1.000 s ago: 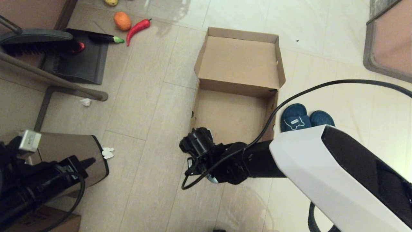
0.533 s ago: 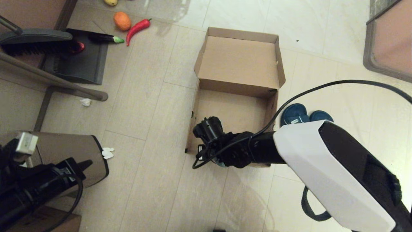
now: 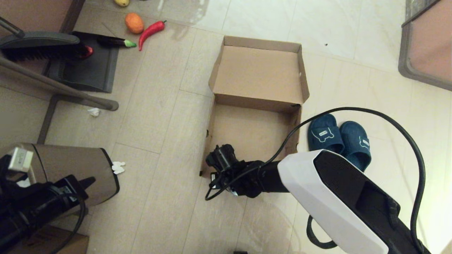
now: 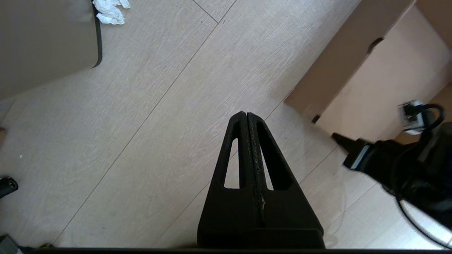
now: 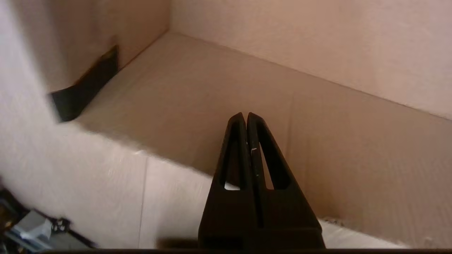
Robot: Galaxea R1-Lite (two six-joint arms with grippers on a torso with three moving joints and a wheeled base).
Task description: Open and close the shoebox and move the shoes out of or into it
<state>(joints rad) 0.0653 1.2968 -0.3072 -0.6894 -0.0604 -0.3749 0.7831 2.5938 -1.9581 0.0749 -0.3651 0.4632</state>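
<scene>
The shoebox (image 3: 252,132) lies open on the floor, its hinged lid (image 3: 257,74) folded back flat on the far side, and nothing is inside. Two navy slippers (image 3: 323,134) (image 3: 356,141) rest side by side on the floor just right of the box. My right gripper (image 3: 216,173) is at the box's near-left corner. In the right wrist view it (image 5: 246,114) is shut, its tips reaching over the front wall above the bare box floor (image 5: 247,81), with no cardboard seen between them. My left gripper (image 4: 246,113) hangs shut and empty over the floor at the lower left.
A tan trash bin (image 3: 77,169) stands beside my left arm, with a white tissue (image 3: 118,167) by it. A dustpan and brush (image 3: 84,67), toy vegetables (image 3: 150,30) and a chair leg (image 3: 63,90) lie far left. A framed panel (image 3: 423,46) is at the far right.
The right arm swung in over the box's front wall, then drew back toward me. The shoebox slid nearer and slightly left. Both slippers now show beyond the arm.
</scene>
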